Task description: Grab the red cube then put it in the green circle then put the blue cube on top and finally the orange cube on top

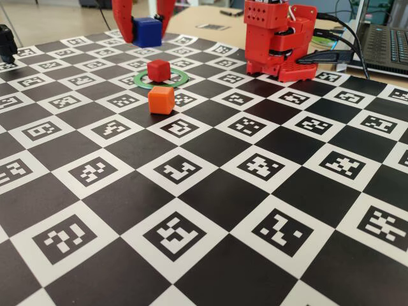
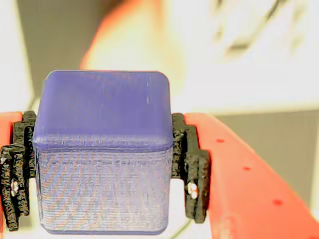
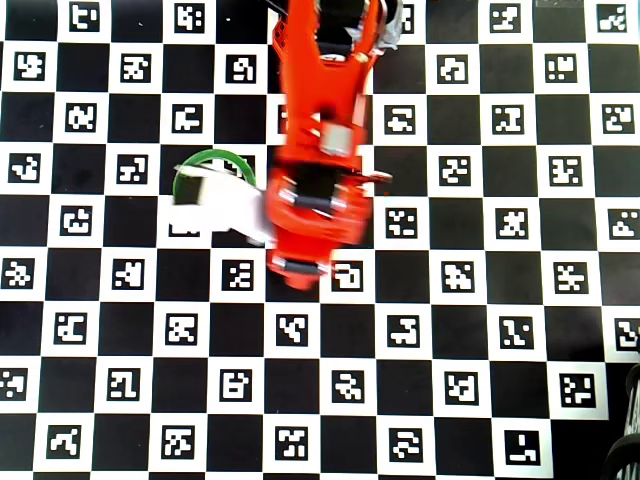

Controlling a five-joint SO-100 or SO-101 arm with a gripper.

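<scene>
I have the jaws clamped on the blue cube (image 1: 147, 31), aloft at 12 o'clock of the red cube (image 1: 158, 69) in the green circle (image 1: 180, 79); next I'd lower it squarely on top.

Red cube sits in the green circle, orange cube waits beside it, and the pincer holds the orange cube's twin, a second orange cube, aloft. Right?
Not quite: the pincer holds the blue cube, as the fixed and wrist views show. The red cube in the green circle and the orange cube beside it are right.
</scene>
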